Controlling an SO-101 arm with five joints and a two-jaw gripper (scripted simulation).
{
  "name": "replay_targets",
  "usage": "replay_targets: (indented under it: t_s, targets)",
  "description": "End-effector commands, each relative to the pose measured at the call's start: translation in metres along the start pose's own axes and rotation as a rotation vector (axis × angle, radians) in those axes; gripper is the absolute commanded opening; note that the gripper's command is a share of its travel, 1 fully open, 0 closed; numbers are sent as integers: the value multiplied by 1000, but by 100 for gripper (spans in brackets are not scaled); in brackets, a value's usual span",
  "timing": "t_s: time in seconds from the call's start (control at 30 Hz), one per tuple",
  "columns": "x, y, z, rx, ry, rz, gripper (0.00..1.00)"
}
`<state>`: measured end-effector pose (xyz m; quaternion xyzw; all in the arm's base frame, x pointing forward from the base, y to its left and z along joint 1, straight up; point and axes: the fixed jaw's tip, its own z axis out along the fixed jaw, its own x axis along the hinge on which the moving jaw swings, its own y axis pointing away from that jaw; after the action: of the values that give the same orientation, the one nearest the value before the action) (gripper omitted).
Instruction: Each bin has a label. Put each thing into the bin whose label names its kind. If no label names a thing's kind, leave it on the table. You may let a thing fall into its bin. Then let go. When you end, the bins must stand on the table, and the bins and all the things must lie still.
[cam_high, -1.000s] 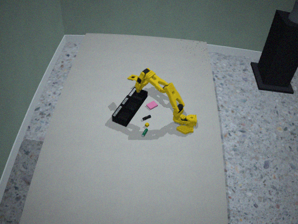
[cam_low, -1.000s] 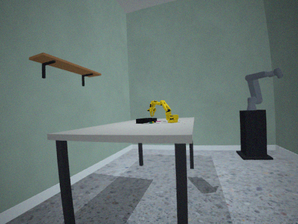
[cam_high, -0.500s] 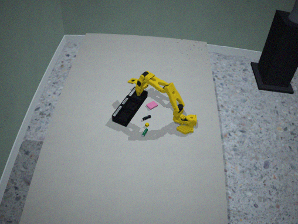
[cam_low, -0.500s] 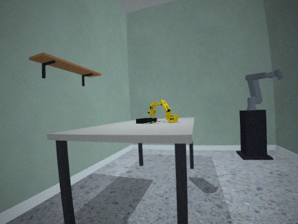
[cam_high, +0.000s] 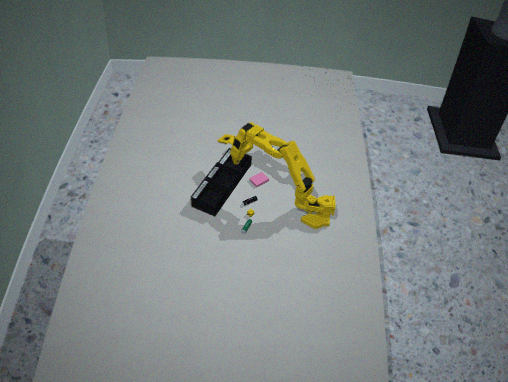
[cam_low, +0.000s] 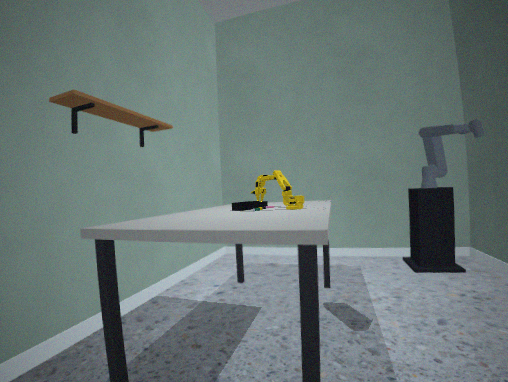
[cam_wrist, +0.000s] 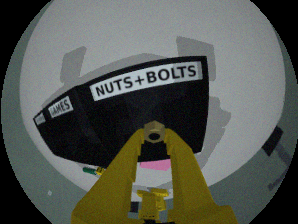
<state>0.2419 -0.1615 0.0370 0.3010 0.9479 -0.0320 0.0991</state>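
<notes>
One brass-coloured nut (cam_wrist: 154, 132), gripped across its sides by the claw (cam_high: 236, 162) (cam_low: 261, 201) (cam_wrist: 154, 133) (a sound hold), looks rigid, small, perhaps slippery.

Beyond my work, I see a brown shelf (cam_low: 112, 111) on the green wall (cam_low: 150, 200), carried by two black brackets. Across the speckled floor (cam_high: 440, 250) (cam_low: 435, 320), well apart from the table, stands a black pedestal (cam_high: 472, 90) (cam_low: 431, 225), and on it a grey arm (cam_low: 435, 152), bent, its upper part reaching sideways.
</notes>
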Motion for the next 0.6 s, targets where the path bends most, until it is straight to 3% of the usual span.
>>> replay_targets:
  t_s: [0.0,0.57]
  targets:
    - [-12,-3,-15,2,-96,1,0]
    - [-10,-3,-3,2,-96,1,0]
